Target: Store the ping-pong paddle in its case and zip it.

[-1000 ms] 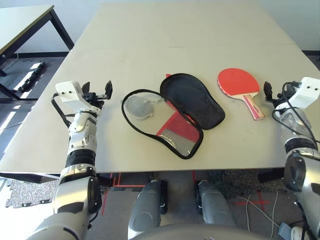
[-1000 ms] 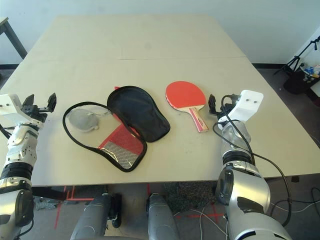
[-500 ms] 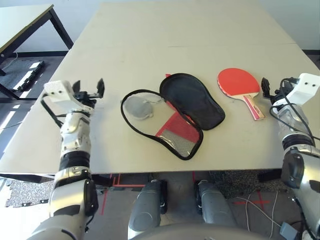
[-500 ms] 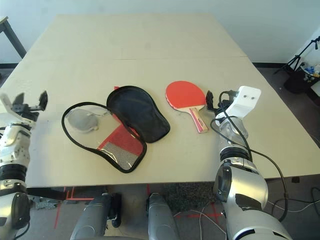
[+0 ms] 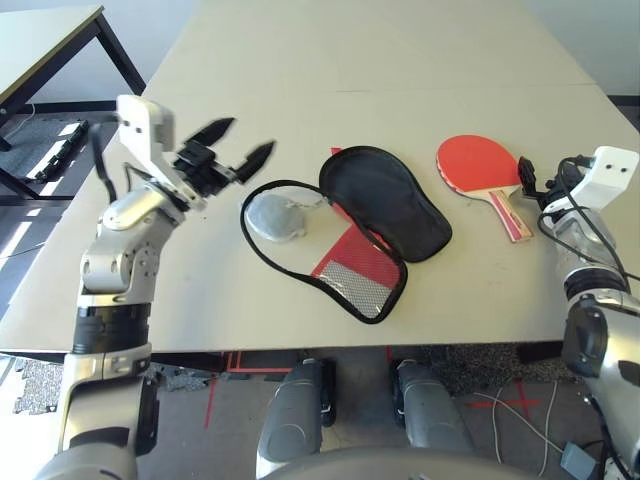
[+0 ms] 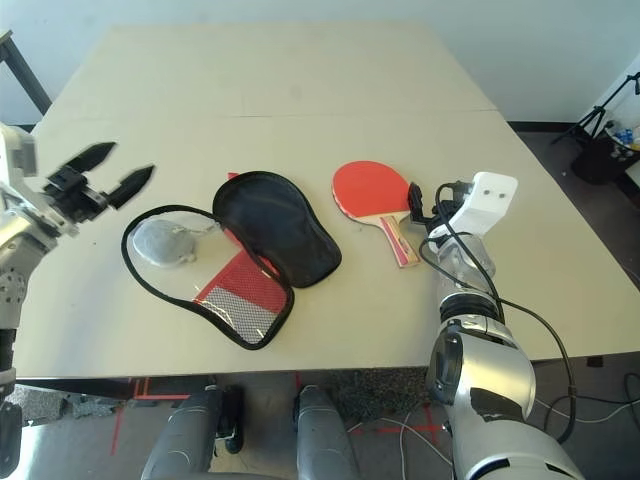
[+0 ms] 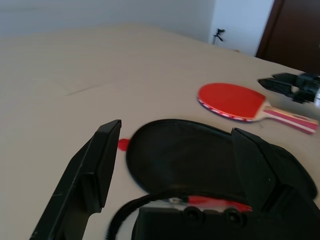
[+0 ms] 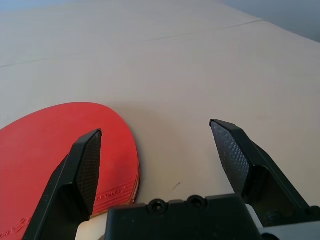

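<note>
A large beige worktop (image 5: 400, 60) made of two joined panels, with a second table (image 5: 40, 40) beyond its far left corner and a dark floor around it. The case (image 5: 370, 235) lies unzipped and folded open near the middle of the worktop, closer to the near edge: its black-lined upper flap (image 5: 385, 200) is turned back toward the far right, while the lower half, outlined by black zipper edging, shows red fabric and a grey mesh pocket (image 5: 355, 275). A small grey-white soft lump (image 5: 272, 216) rests inside the zipper loop at the case's left end. The ping-pong paddle (image 5: 480, 165) lies flat, red face up, just beside the case on its right and apart from it, with the pale striped handle (image 5: 508, 212) pointing toward the near right corner.

The left gripper (image 5: 233, 153) is raised above the worktop to the left of the case, fingers spread wide and holding nothing, aimed across the case. The right gripper (image 8: 160, 150) sits near the right edge, just beside the paddle handle, its fingers likewise spread and empty; in the right wrist view the red blade lies ahead of one finger (image 8: 82, 165).
</note>
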Controlling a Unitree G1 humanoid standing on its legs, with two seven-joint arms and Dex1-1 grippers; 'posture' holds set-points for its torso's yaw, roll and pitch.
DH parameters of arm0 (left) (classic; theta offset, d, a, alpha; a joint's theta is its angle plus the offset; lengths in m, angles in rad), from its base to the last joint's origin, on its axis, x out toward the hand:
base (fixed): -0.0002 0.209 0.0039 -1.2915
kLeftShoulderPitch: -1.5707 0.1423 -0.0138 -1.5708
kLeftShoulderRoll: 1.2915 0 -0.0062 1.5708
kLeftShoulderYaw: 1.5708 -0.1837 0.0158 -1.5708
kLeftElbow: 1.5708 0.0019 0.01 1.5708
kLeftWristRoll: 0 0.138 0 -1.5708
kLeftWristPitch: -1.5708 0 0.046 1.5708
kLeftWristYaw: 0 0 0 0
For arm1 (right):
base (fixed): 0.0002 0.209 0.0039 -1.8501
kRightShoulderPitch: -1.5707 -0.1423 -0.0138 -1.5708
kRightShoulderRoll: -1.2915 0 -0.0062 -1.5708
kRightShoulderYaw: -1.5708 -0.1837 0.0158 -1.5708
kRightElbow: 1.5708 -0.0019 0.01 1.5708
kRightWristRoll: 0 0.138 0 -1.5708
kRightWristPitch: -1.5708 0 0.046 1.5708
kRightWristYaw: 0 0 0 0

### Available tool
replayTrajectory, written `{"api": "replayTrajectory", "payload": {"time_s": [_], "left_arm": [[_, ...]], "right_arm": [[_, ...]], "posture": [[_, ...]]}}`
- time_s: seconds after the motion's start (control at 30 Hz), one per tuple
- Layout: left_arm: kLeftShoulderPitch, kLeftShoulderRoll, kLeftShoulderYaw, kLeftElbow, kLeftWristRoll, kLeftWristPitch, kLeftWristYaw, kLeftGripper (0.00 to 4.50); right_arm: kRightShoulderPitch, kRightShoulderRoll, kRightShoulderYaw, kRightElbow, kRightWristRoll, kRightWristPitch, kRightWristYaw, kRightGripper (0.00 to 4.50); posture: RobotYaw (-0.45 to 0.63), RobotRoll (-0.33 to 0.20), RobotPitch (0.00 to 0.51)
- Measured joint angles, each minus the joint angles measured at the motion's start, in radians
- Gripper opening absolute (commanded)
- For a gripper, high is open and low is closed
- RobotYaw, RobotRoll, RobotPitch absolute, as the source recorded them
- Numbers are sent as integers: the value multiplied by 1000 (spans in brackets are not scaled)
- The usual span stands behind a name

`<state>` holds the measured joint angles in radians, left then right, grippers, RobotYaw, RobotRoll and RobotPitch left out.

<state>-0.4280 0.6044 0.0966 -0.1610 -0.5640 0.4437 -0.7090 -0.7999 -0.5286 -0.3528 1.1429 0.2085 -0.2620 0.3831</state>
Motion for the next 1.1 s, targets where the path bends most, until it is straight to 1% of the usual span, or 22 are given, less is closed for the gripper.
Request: {"api": "replayTrajectory", "payload": {"time_s": [0.13,0.2,0.23,0.27,0.33,0.37,0.5,0.6,0.67,0.8,0.97,1.1], "left_arm": [[0,-12,-33,-20,2,35,-25,4500],[0,-29,-41,-16,9,35,-32,4500],[-1,-37,-47,-13,13,35,-36,4500],[-1,-39,-51,-12,15,35,-37,4500],[-3,-52,-61,-10,24,34,-42,4500],[-4,-60,-68,-7,27,33,-43,4500],[-6,-78,-90,-3,50,30,-51,4500],[-6,-84,-109,4,66,21,-58,4500],[-6,-96,-117,5,75,19,-60,4500],[-7,-111,-121,6,92,13,-64,4500],[-8,-124,-135,6,102,12,-67,4500],[-9,-129,-139,6,118,11,-66,4500]], "right_arm": [[-3,-48,69,-132,-55,137,-6,4458],[4,-76,107,-247,-75,264,-2,4458],[21,-90,125,-346,-76,375,7,4458],[28,-94,131,-384,-75,416,11,4458],[63,-115,159,-546,-74,637,19,4458],[77,-132,185,-631,-75,784,28,4458],[83,-182,266,-869,-68,1188,56,4458],[60,-191,298,-974,-59,1438,57,4458],[35,-181,301,-1000,-59,1555,40,4458],[-1,-151,326,-1017,-53,1688,25,4458],[-6,-113,369,-976,-54,1675,14,4458],[-34,-77,386,-928,-56,1642,13,4458]], "posture": [[11,0,181],[2,0,183],[-4,0,183],[-7,0,183],[-14,0,185],[-19,0,187],[-30,0,192],[-33,0,196],[-33,0,198],[-33,0,200],[-21,0,201],[-1,0,204]]}}
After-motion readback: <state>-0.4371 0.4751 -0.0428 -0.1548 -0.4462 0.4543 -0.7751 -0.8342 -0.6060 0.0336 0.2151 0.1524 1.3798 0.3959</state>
